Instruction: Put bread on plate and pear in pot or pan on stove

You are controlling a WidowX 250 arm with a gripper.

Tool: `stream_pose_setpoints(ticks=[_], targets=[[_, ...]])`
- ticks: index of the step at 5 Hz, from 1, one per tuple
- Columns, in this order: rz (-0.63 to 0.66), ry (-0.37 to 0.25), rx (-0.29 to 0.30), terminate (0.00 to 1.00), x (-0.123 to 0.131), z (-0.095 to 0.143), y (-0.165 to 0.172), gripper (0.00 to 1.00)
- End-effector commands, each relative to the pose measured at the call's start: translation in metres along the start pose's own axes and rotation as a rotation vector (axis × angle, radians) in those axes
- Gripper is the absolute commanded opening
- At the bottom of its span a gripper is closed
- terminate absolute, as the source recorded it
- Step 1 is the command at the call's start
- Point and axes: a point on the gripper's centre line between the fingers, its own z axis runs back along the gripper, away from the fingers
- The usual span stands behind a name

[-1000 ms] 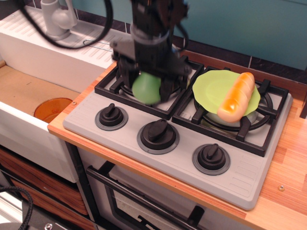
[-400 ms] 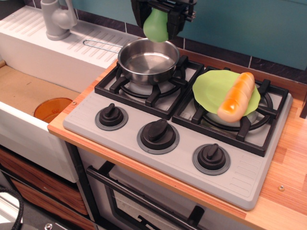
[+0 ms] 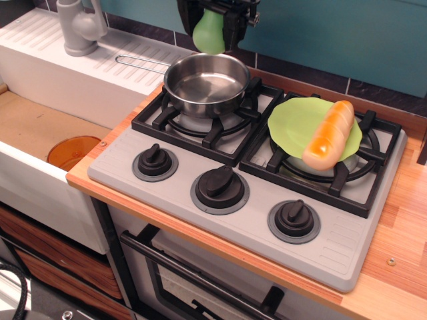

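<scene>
My gripper point(image 3: 211, 30) is at the top of the view, above the far rim of the steel pot point(image 3: 205, 83). It is shut on the light-green pear point(image 3: 209, 35), which hangs between its black fingers. The pot stands empty on the left burner of the grey stove point(image 3: 240, 207), its wire handle pointing left over the drainboard. The bread point(image 3: 328, 133) lies on the lime-green plate point(image 3: 297, 123), which rests on the right burner.
A white sink point(image 3: 40, 133) with a grey faucet point(image 3: 80, 27) lies to the left, an orange bowl point(image 3: 73, 151) inside it. Three black knobs point(image 3: 219, 189) line the stove front. A wooden counter point(image 3: 400, 227) is at the right.
My gripper has risen from low over the left burner, where it hid the pot, to the top of the view with the pear in it, then shifted slightly left. The pot now shows.
</scene>
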Motion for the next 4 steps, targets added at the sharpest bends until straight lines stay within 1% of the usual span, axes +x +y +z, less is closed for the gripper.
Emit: stream_pose_setpoints(ticks=[1,2,3,4], targets=[[0.078,-0.086,-0.001,0.0,-0.012,-0.001,-0.019,0.0],[0.092,-0.1,-0.004,0.0,-0.024,-0.007,-0.026,0.0],[0.078,-0.102,-0.006,0.0,-0.027,-0.009,-0.027,1.0],[0.074,-0.086,-0.011,0.0,-0.025,0.0,-0.027,1.0]])
